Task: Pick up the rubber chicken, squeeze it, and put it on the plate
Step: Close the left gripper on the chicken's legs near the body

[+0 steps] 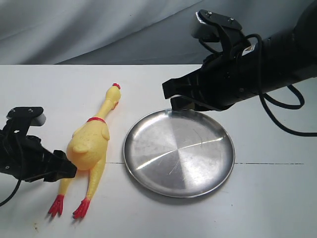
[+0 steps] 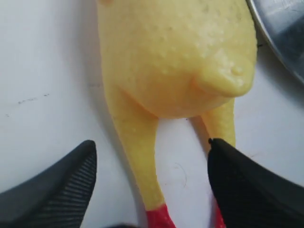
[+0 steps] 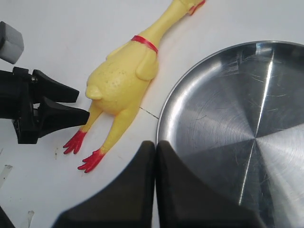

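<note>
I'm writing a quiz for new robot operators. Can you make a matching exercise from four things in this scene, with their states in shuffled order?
Things
1. rubber chicken
2. plate
3. left gripper
4. right gripper

States
A. shut, near the plate's rim
B. open, at the chicken's legs
C. lying on the white table, beside the plate
D. shiny, nothing on it

Pairs: 1-C, 2-D, 3-B, 4-A
</note>
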{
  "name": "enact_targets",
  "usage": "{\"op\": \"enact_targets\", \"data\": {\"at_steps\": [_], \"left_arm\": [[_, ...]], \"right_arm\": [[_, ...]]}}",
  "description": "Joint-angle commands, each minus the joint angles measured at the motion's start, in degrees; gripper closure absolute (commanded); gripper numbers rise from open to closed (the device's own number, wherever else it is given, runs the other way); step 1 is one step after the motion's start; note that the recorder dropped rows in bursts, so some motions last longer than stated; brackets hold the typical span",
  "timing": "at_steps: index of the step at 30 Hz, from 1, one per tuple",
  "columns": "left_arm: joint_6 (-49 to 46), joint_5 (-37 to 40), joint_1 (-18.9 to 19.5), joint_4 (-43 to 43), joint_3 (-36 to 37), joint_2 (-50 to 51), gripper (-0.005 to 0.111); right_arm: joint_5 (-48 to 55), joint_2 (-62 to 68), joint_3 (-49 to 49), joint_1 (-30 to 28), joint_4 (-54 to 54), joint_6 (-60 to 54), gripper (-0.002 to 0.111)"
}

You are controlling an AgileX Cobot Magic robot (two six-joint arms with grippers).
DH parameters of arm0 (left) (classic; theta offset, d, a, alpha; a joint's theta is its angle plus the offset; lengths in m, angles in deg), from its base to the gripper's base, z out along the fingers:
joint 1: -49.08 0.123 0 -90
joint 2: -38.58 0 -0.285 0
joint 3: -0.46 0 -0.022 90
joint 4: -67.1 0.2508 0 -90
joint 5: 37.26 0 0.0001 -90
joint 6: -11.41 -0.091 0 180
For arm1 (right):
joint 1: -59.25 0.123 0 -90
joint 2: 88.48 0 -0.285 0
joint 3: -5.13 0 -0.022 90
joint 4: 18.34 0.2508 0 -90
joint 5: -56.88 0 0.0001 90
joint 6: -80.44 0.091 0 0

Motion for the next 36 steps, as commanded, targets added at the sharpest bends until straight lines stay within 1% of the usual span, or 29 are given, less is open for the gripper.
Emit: {"op": "enact_targets", "data": {"at_steps": [1, 7, 14, 17, 27, 32, 36], "left_arm": [[-1.7, -0.7, -0.4, -0.9, -0.1, 1.6, 0.043], [-3.8, -1.0, -0.4, -1.9, -0.1, 3.5, 0.043], [-11.8, -2.1, -0.4, -7.9, -0.1, 4.8, 0.043], [-12.4, -3.4, -0.4, -8.2, -0.1, 4.8, 0.043], [-16.0, -3.5, -0.4, -8.8, -0.1, 4.8, 0.043], [-16.3, -3.2, -0.4, -8.9, -0.1, 4.8, 0.047], [-16.4, -3.1, -0.4, -9.4, -0.1, 4.8, 0.047]], "right_arm": [[-0.5, 0.1, -0.4, 0.2, 0.3, -0.2, 0.108], [-0.5, 0.1, -0.4, 0.2, 0.6, -0.2, 0.108], [-0.5, 0.1, -0.4, 0.2, 0.7, -0.2, 0.108], [-0.5, 0.1, -0.4, 0.2, 1.2, -0.2, 0.108], [-0.3, 0.1, -0.4, 0.2, 1.6, -0.2, 0.108], [-0.3, 0.1, -0.4, 0.2, 1.6, -0.2, 0.108], [-0.3, 0.1, -0.4, 0.2, 1.7, -0.2, 0.108]]}}
